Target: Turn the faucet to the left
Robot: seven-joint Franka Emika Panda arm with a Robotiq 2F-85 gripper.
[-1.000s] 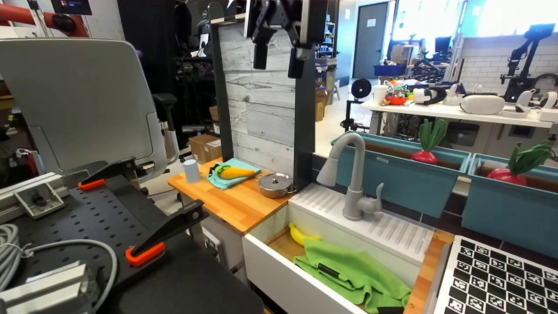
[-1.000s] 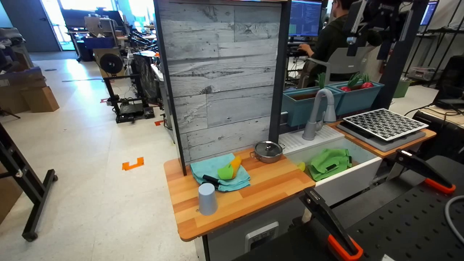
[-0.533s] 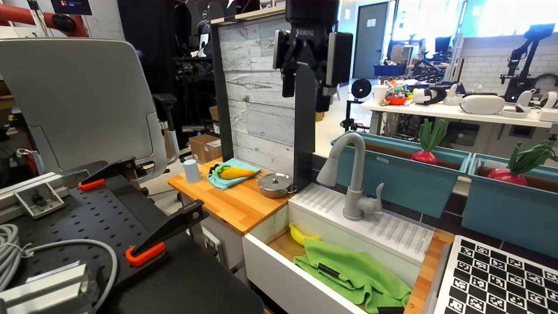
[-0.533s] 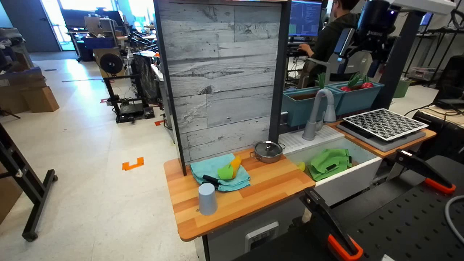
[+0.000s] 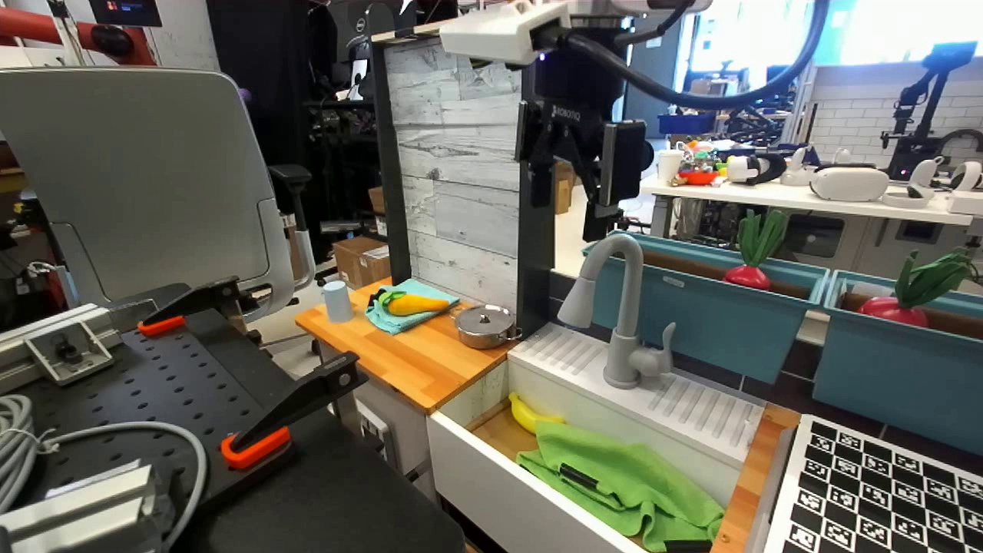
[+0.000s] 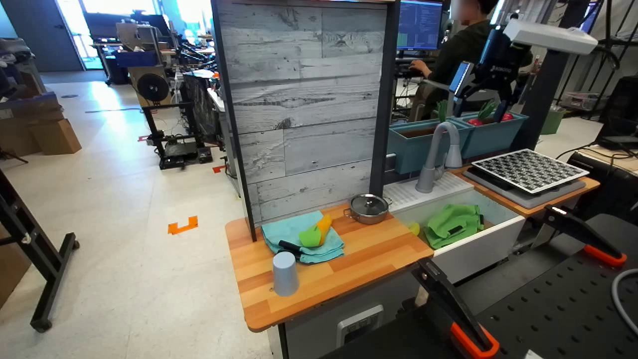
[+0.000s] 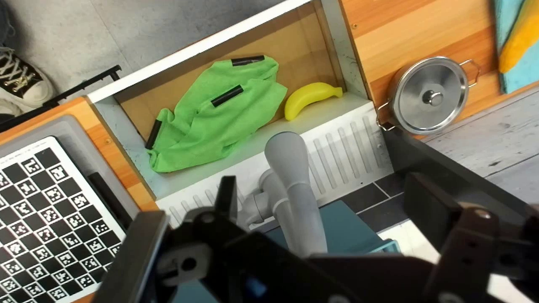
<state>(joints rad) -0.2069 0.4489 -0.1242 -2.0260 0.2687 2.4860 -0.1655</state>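
The grey faucet (image 5: 630,307) stands upright on the ribbed white ledge behind the sink; it also shows in an exterior view (image 6: 432,154). Its arched spout hangs down toward the sink basin, and a small lever sticks out at its base. My gripper (image 5: 570,211) is open and empty above the faucet, close to the top of the arch. It also shows above the spout in an exterior view (image 6: 478,110). In the wrist view my gripper (image 7: 326,198) has its fingers wide apart, with the faucet (image 7: 290,168) seen between them, nearer the left finger. The arch's top is hidden behind the gripper there.
Teal planters (image 5: 706,307) with red radishes stand right behind the faucet. A dark post (image 5: 537,230) and wood panel rise beside it. The sink holds a green cloth (image 5: 622,476) and a banana (image 5: 531,415). A lidded pot (image 5: 485,326) stands on the counter.
My gripper has come down from the top of both exterior views toward the faucet, staying open. The wrist camera and cable have come into view. The faucet has not moved.
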